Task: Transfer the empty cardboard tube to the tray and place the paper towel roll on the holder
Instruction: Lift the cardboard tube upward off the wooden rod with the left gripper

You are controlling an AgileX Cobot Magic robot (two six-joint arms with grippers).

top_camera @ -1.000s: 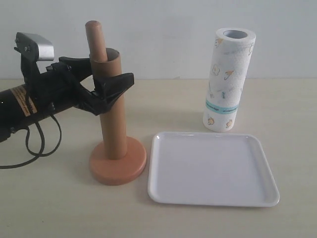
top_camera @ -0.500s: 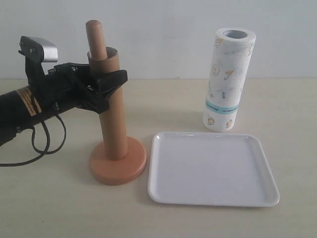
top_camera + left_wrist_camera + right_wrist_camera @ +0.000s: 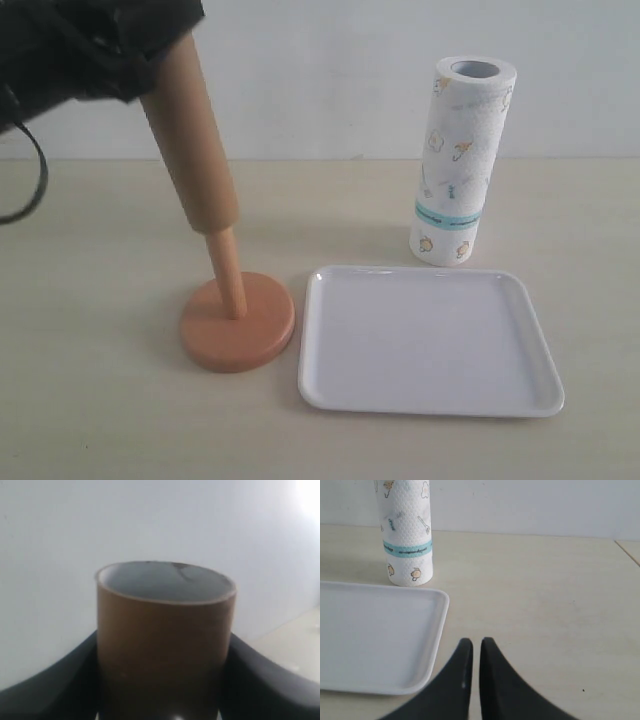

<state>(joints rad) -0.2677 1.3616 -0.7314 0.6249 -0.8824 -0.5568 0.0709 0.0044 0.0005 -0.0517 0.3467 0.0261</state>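
My left gripper (image 3: 150,40) is high at the top left of the exterior view, shut on the upper part of the empty cardboard tube (image 3: 190,150). The tube is lifted and leans left, its lower end still around the holder's post (image 3: 228,275). The holder's round base (image 3: 238,330) rests on the table. In the left wrist view the tube (image 3: 162,630) fills the space between the black fingers (image 3: 270,685). The paper towel roll (image 3: 460,160) stands upright behind the white tray (image 3: 430,408). My right gripper (image 3: 476,643) is shut on nothing, low over the table beside the tray (image 3: 439,615), with the roll (image 3: 407,530) beyond.
A black cable (image 3: 30,190) hangs from the left arm at the left edge. A white wall rises behind the beige table (image 3: 100,420). The right gripper does not show in the exterior view.
The left gripper has closed on the tube and lifted it up and to the left, baring the lower part of the post. The tube now leans. Roll and tray have not moved.
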